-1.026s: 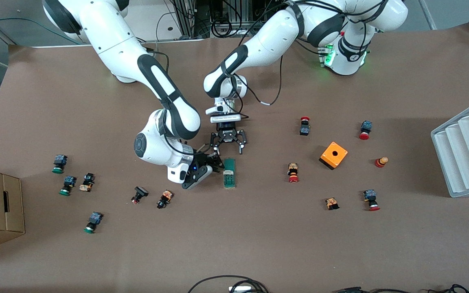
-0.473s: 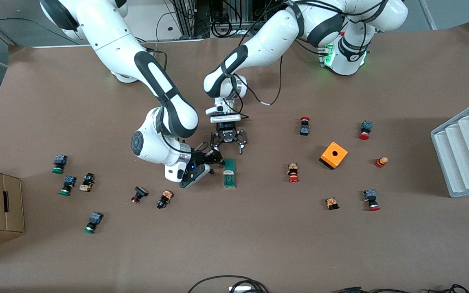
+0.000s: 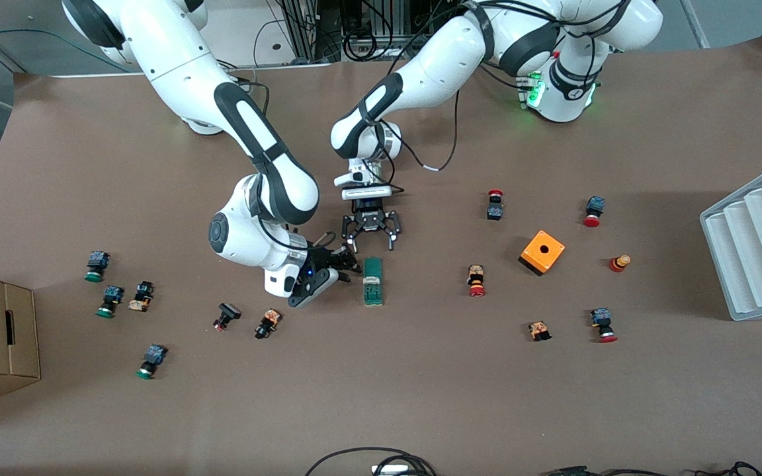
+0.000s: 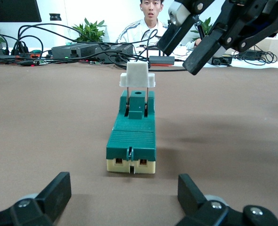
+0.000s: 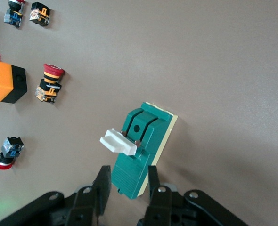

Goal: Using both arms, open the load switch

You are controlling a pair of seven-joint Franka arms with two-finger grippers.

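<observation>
**Both grippers off the switch: slip & tip risks**

Front view: the narrow dark-green load switch with a white lever (image 3: pixel 372 281) lies mid-table. We see the left gripper (image 3: pixel 371 243) just above its end that is farther from the cam, fingers spread wide. The right gripper (image 3: pixel 346 266) is beside it, toward the right arm's end. Neither holds it. An orange square box w/ a hole (image 3: pixel 542 251) sits well apart.

Left wrist view: here we see that the white lever (image 4: pixel 138 79) stands upright. The right gripper (image 4: pixel 175 59) hangs up in the air, fingers apart.

Right wrist view: its fingers (image 5: pixel 102 182) are narrowly apart over the switch's end.

Risks, as we judge them: w/o a firm hold on the base, pulling the lever could drag or tip the light body. A narrow opening may land on top rather than straddle it.
</observation>
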